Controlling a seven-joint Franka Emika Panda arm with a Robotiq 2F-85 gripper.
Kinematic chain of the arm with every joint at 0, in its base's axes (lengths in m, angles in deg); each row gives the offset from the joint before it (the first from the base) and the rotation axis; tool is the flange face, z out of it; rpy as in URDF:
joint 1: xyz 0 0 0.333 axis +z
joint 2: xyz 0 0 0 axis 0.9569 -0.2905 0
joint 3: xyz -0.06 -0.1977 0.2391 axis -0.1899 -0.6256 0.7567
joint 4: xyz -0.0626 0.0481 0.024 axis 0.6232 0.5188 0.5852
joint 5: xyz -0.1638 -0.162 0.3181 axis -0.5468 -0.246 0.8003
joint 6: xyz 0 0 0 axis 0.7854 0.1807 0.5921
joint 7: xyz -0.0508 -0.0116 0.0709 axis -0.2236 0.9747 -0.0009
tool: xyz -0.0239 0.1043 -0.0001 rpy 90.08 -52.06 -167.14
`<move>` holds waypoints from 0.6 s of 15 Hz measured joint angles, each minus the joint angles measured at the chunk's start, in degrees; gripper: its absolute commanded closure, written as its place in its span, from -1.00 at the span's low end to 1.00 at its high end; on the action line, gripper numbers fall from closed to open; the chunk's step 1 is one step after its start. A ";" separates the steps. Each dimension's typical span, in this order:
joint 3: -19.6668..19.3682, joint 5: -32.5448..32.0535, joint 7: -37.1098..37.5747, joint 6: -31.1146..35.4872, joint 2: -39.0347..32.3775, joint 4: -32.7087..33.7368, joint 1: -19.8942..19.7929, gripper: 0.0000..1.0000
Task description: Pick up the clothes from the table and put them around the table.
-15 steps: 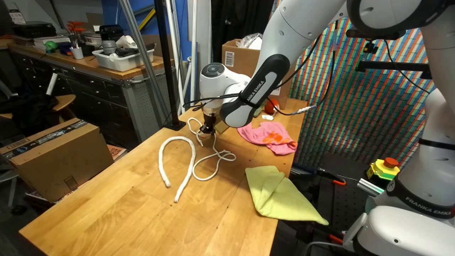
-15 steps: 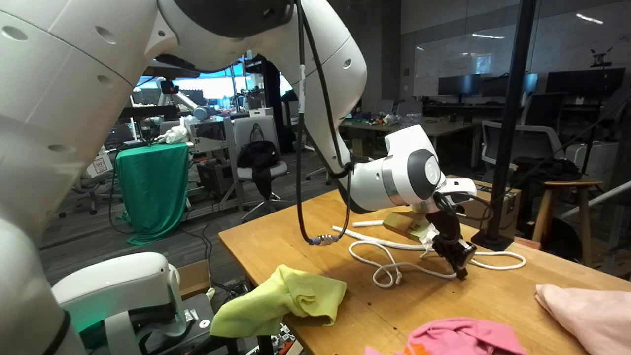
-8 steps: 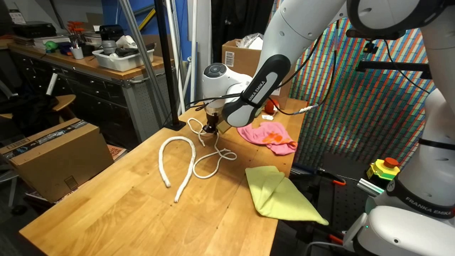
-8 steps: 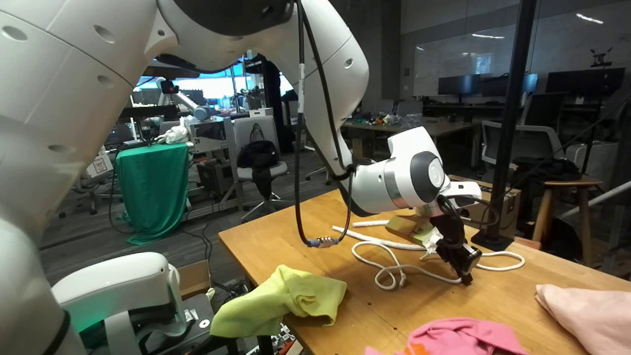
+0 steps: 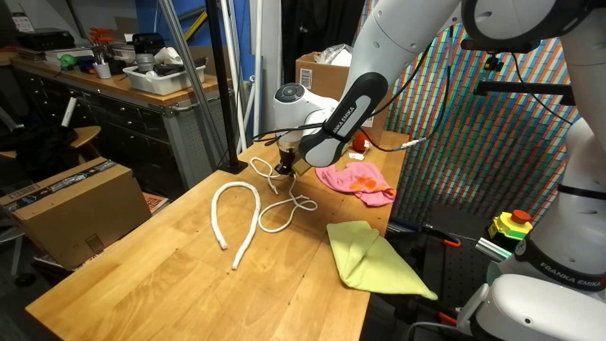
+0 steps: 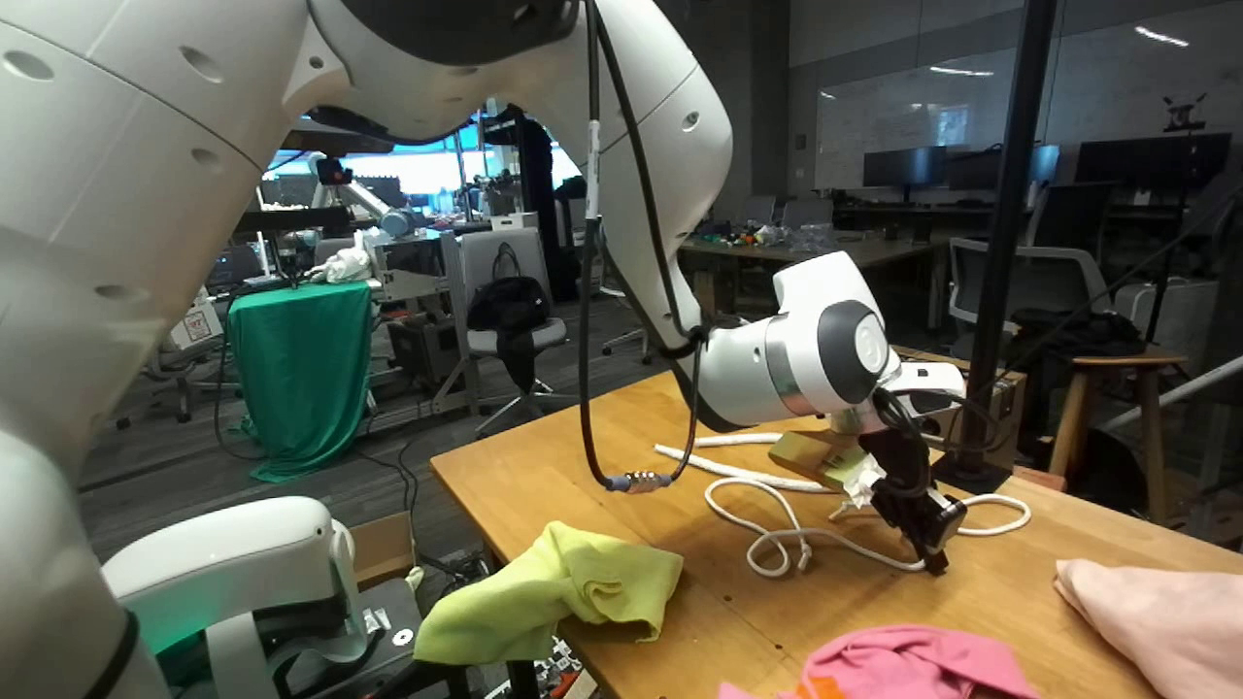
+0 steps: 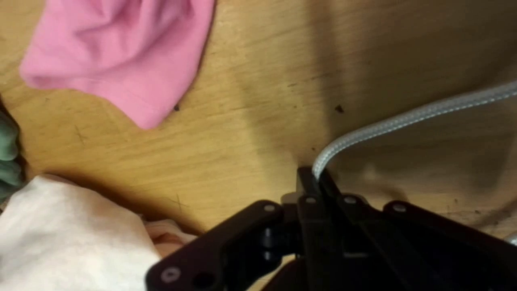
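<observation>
Clamped tight on a thin white cord [image 7: 398, 122], our black pincer [image 7: 316, 177] shifts toward the crumpled pink cloth [image 5: 355, 181]; this, the cream-white cloth [image 7: 72, 238] and overhanging yellow-green cloth [image 5: 371, 263] stay on the light-wood worktop [image 5: 161, 279]; we judge nothing gained.

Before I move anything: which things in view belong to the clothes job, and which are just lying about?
For the job:
table
yellow-green cloth, partly over the table's edge
pink cloth
cream cloth
gripper

Not part of it:
thick rope
taped cardboard box
white bin
thin cord, not clothing, though held in the gripper
</observation>
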 measured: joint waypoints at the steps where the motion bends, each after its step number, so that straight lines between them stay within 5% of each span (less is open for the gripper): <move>1: -0.24 0.00 0.00 0.00 0.04 -0.16 0.08 0.98; 9: -2.97 -0.02 0.05 0.05 0.97 -2.63 1.99 0.98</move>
